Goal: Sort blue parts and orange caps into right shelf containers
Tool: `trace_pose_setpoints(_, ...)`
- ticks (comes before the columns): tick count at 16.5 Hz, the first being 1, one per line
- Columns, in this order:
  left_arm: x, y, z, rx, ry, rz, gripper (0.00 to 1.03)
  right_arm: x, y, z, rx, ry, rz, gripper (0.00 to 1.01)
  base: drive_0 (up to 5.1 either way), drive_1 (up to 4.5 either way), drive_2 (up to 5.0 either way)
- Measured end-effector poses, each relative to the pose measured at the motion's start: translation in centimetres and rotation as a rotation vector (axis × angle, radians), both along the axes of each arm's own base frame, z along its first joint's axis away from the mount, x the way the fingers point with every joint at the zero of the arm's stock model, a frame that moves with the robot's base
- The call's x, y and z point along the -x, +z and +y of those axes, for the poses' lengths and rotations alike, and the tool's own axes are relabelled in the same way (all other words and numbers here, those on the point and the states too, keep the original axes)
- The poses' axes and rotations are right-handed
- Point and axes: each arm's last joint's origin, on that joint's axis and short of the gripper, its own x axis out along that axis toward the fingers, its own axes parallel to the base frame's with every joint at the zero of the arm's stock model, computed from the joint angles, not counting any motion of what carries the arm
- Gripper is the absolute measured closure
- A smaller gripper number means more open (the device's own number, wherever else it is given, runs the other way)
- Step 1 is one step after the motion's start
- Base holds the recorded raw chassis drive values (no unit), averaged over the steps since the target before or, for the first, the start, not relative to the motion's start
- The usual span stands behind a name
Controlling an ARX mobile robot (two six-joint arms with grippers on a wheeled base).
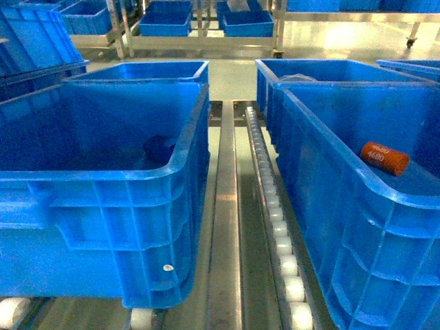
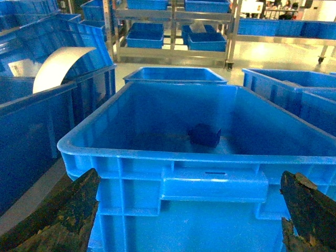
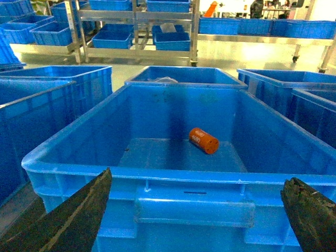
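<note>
Between the two rows of crates you see a metal roller conveyor track (image 1: pixel 225 227) with a line of white rollers (image 1: pixel 278 227) along its right side. Beyond it, across the pale floor (image 1: pixel 234 72), a metal shelving rack (image 3: pixel 137 31) carries shallow blue trays (image 3: pixel 110 39). In the left wrist view, a curled white sheet (image 2: pixel 59 65) rests at the left edge.

Head view: I look forward and down along the roller track (image 1: pixel 275 206) between two near crates.
Left wrist view: low, close behind the left crate (image 2: pixel 210 184) near rim.
Right wrist view: same, behind the right crate (image 3: pixel 194 205).
Shared: both crates; far shelving (image 1: pixel 199 41).
</note>
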Motion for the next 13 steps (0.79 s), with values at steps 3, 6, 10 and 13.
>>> trace_pose_setpoints(3,0.0,0.0,0.0,0.0,0.0,0.0,0.05,0.0,0.0,0.0,0.0,0.0,0.0,0.03,0.0,0.0,0.0)
trace_pose_setpoints(6,0.0,0.0,0.0,0.0,0.0,0.0,0.05,0.0,0.0,0.0,0.0,0.0,0.0,0.03,0.0,0.0,0.0)
trace_pose_setpoints(10,0.0,0.0,0.0,0.0,0.0,0.0,0.05,0.0,0.0,0.0,0.0,0.0,0.0,0.03,0.0,0.0,0.0)
trace_pose_setpoints(13,0.0,0.0,0.0,0.0,0.0,0.0,0.05,0.0,0.0,0.0,0.0,0.0,0.0,0.03,0.0,0.0,0.0)
